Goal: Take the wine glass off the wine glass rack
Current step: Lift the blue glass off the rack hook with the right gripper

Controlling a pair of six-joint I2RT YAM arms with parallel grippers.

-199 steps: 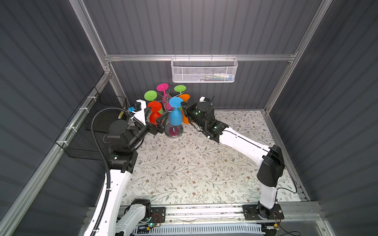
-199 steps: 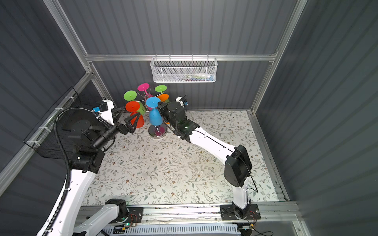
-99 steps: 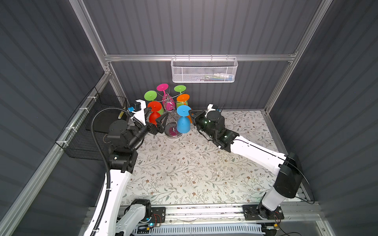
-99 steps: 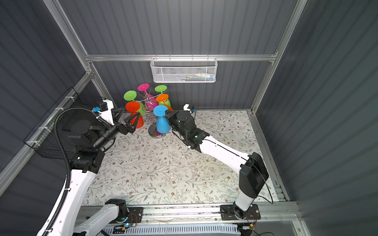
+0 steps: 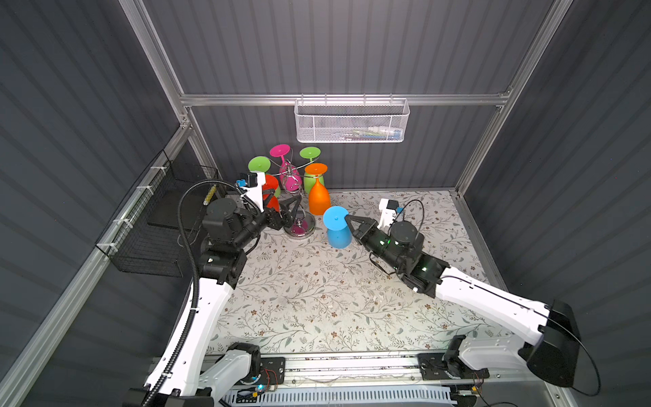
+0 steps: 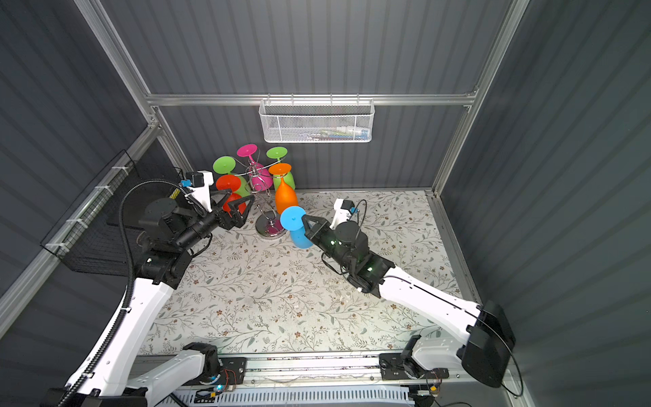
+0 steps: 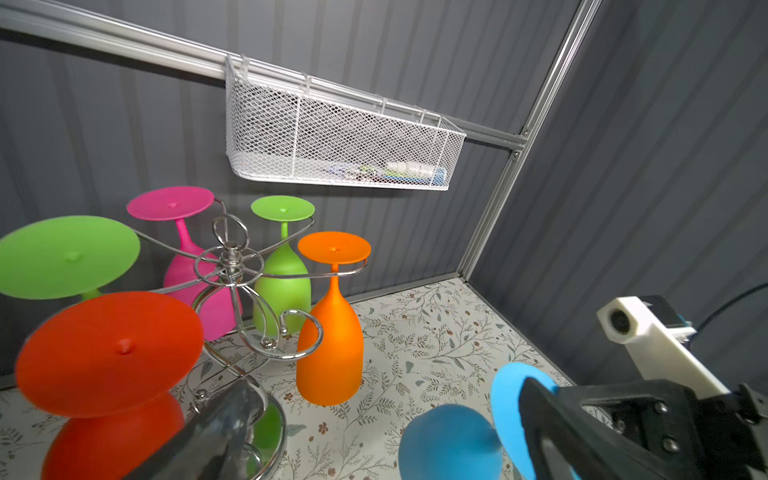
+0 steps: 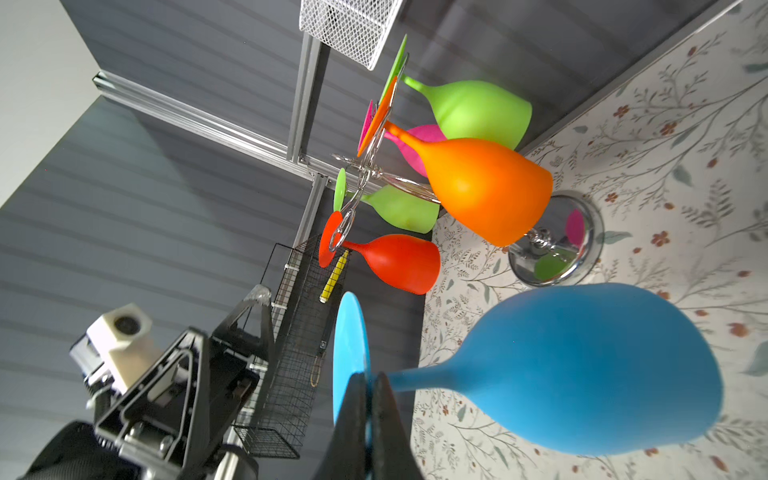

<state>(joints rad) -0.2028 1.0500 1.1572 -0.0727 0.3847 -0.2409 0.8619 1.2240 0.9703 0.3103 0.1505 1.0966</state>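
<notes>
The blue wine glass (image 5: 339, 236) (image 6: 300, 236) hangs upside down and tilted, clear of the wine glass rack (image 5: 299, 225) (image 6: 270, 228), just to the right of its mirror base. My right gripper (image 5: 348, 220) (image 6: 305, 220) is shut on the edge of the glass's round foot; the right wrist view shows the grip (image 8: 370, 376) and the bowl (image 8: 582, 374). My left gripper (image 5: 283, 201) (image 6: 241, 201) stands open beside the rack's stem, at the red glass (image 5: 271, 183), holding nothing. Whether the blue bowl's rim touches the cloth, I cannot tell.
Several coloured glasses still hang on the rack's arms (image 7: 232, 266), the orange one (image 5: 318, 197) nearest the blue glass. A white mesh basket (image 5: 350, 123) hangs on the back wall, a black wire basket (image 5: 158, 225) on the left wall. The floral cloth (image 5: 317, 299) spreads toward the front.
My right gripper has pulled the blue glass off the rack's arm, down and to the right, away from the stand. The left arm has moved a little to the right and stayed open.
</notes>
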